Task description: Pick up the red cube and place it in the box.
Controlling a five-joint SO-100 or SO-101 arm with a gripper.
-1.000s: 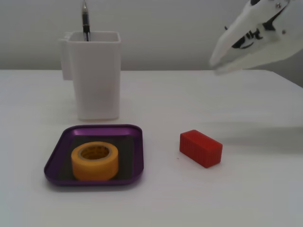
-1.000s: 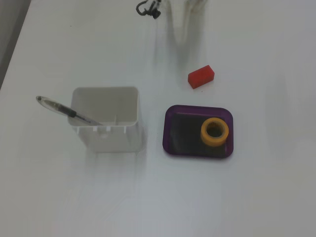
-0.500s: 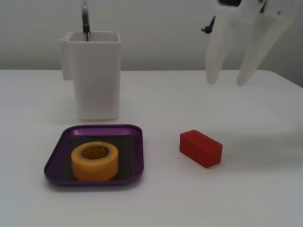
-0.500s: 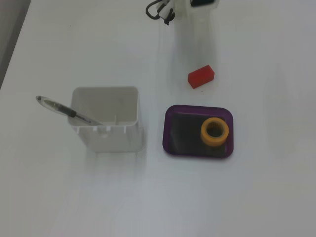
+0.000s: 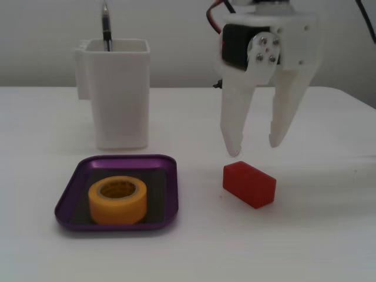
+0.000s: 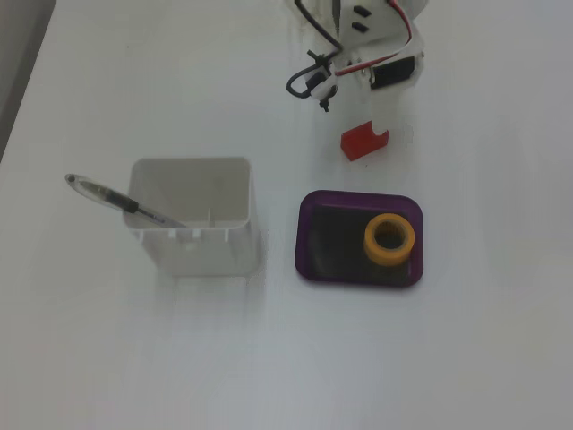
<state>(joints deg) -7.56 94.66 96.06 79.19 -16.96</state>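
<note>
The red cube (image 5: pixel 249 184) lies on the white table, to the right of the box in a fixed view, and also shows in the other fixed view (image 6: pixel 361 142). My white gripper (image 5: pixel 255 147) hangs open and empty just above the cube, with its fingertips (image 5: pixel 234 150) pointing down, slightly behind the cube and not touching it. The box (image 5: pixel 69 197) is a shallow purple tray with a dark floor, seen from above in the other fixed view (image 6: pixel 305 235). There, one white finger overlaps the cube's right edge.
A yellow tape roll (image 5: pixel 117 200) sits inside the box, also seen from above (image 6: pixel 389 240). A tall white pen holder (image 5: pixel 115 97) with a pen (image 6: pixel 107 194) stands behind the box. The arm's wrist and cables (image 6: pixel 358 54) are above the cube.
</note>
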